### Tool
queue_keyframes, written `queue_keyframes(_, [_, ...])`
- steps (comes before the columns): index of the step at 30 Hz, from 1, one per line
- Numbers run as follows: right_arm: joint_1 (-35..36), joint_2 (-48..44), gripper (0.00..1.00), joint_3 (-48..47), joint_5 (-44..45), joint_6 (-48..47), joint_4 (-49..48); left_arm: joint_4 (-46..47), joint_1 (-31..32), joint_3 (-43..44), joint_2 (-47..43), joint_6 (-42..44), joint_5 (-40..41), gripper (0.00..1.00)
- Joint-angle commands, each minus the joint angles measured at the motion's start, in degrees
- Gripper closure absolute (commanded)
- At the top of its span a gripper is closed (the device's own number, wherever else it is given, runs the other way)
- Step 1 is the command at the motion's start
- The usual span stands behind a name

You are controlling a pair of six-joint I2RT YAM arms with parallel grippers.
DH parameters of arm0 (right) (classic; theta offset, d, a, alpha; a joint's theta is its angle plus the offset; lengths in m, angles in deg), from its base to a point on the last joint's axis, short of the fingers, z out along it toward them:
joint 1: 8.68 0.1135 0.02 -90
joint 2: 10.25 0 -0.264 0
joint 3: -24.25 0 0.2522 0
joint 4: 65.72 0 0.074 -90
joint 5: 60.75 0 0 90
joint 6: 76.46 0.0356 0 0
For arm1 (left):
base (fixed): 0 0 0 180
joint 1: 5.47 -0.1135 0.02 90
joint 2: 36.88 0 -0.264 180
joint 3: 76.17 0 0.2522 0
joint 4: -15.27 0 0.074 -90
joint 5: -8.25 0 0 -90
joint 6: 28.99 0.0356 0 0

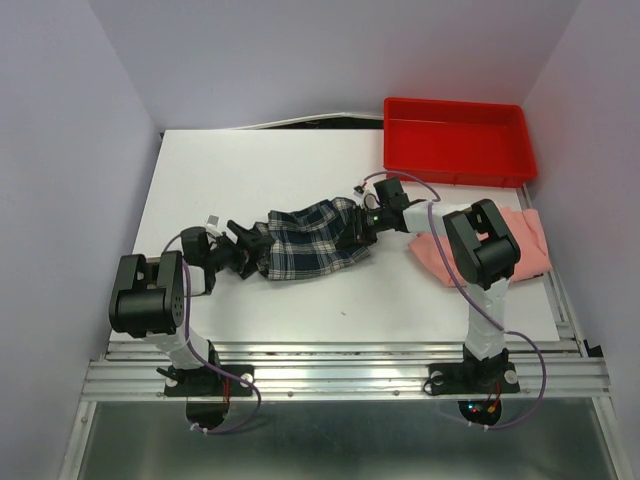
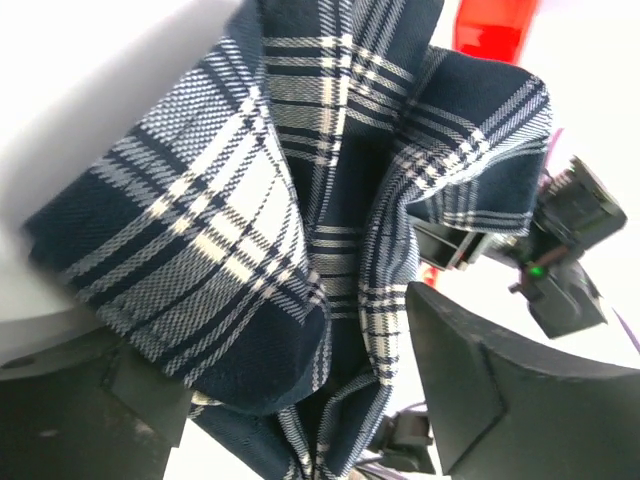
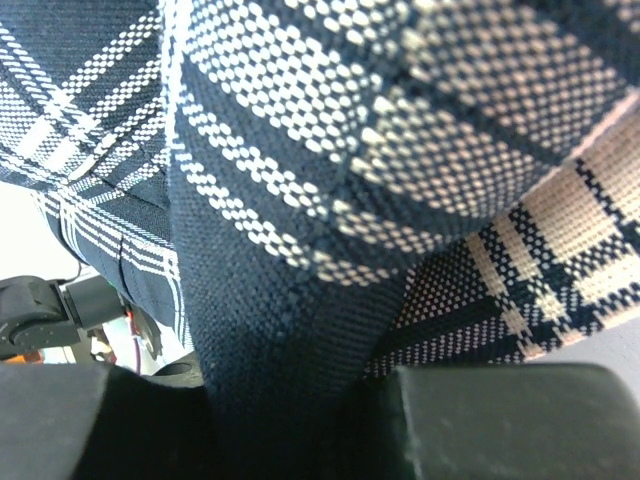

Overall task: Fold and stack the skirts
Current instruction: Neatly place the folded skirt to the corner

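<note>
Right gripper (image 3: 300, 425) clamped on one end of the plaid skirt (image 1: 305, 240), left gripper (image 2: 290, 400) pinching the opposite end, cloth strung between them mid-table (image 1: 300, 160), likely to spread it for folding; pink skirt (image 1: 530, 245) waits at the right edge.

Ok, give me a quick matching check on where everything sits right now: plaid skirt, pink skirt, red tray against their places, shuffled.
Things
1. plaid skirt
2. pink skirt
3. red tray

Places
A. lying at the right side of the table, partly hidden behind the right arm
B. at the far right corner
C. mid-table, bunched and spanning from the left gripper to the right gripper

Pairs: 1-C, 2-A, 3-B
</note>
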Motion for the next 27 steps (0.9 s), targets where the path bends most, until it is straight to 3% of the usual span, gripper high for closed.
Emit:
queue_keyframes(1, [0.34, 0.73, 0.89, -0.28, 0.49, -2.33, 2.37, 12.08, 0.10, -4.57, -0.45, -6.97, -4.90, 0.09])
queue_keyframes(9, [0.34, 1.78, 0.89, -1.07, 0.13, -2.25, 2.99, 23.26, 1.85, -2.75, 4.21, -10.50, -7.01, 0.09])
queue_keyframes(14, [0.34, 1.61, 0.89, -1.95, 0.66, -2.94, 3.25, 21.97, 4.66, 1.03, 6.06, -7.35, -6.40, 0.21])
queue_keyframes(18, [0.34, 0.29, 0.89, -2.83, 2.41, -4.62, 4.48, 1.35, 5.20, 4.02, 4.31, -0.49, 2.28, 0.53])
queue_keyframes(20, [0.34, -0.50, 0.91, -3.53, 3.47, -6.63, 6.40, -0.80, 5.63, 5.16, 3.25, 1.96, 3.79, 0.67])
queue_keyframes(21, [0.34, -1.03, 0.93, -3.70, 4.69, -7.51, 7.11, -3.86, 6.16, 6.04, 1.68, 3.37, 4.14, 0.89])
queue_keyframes(22, [0.34, -2.08, 0.96, -4.14, 5.49, -8.13, 8.07, -5.28, 6.86, 7.88, 0.71, 4.86, 5.19, 0.99])
queue_keyframes(27, [0.34, -6.03, 0.99, -7.39, 9.96, -11.38, 13.17, -11.88, 14.58, 14.30, -5.00, 13.39, 5.29, 1.00])
